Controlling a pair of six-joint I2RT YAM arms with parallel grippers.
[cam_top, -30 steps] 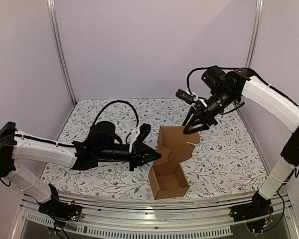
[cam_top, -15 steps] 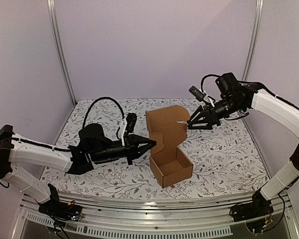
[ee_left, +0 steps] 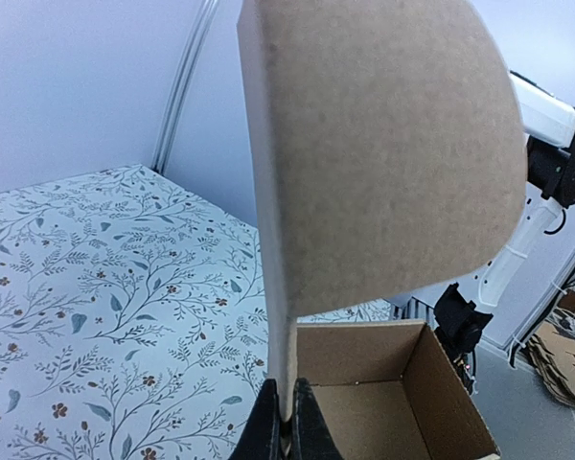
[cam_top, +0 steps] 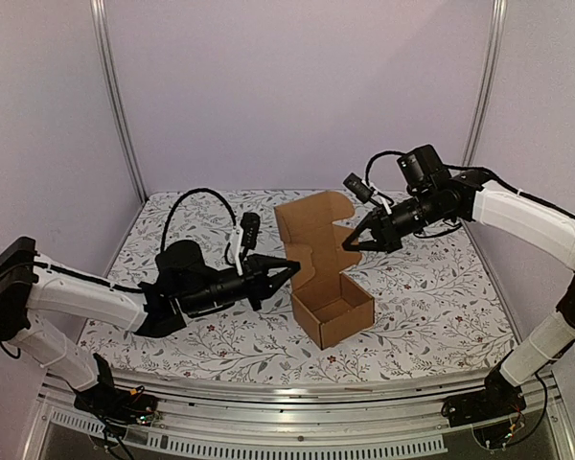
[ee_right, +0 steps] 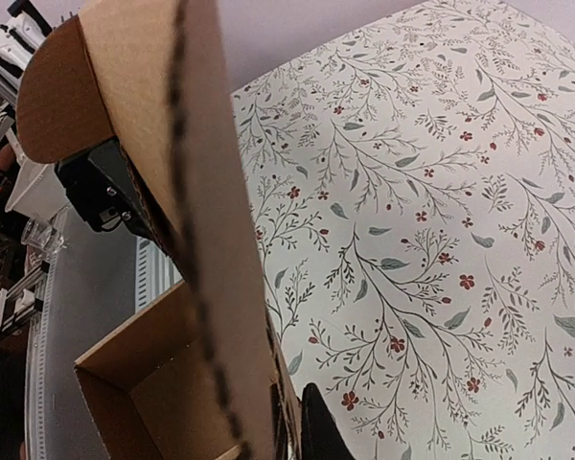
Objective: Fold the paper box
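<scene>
While the paper box (cam_top: 331, 307) sits between the arms, lid flap (cam_top: 311, 222) upright, left gripper (cam_top: 287, 268) pinched on the flap's left edge, arm low, right gripper (cam_top: 351, 243) clamped on its right edge, arm angled down, floral tablecloth (cam_top: 431, 287), pale lilac walls (cam_top: 297, 86)

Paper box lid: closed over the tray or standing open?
Standing open. The paper box has its lid upright behind the tray, whose inside is empty. Left fingers and right fingers pinch the lid's edges.
</scene>
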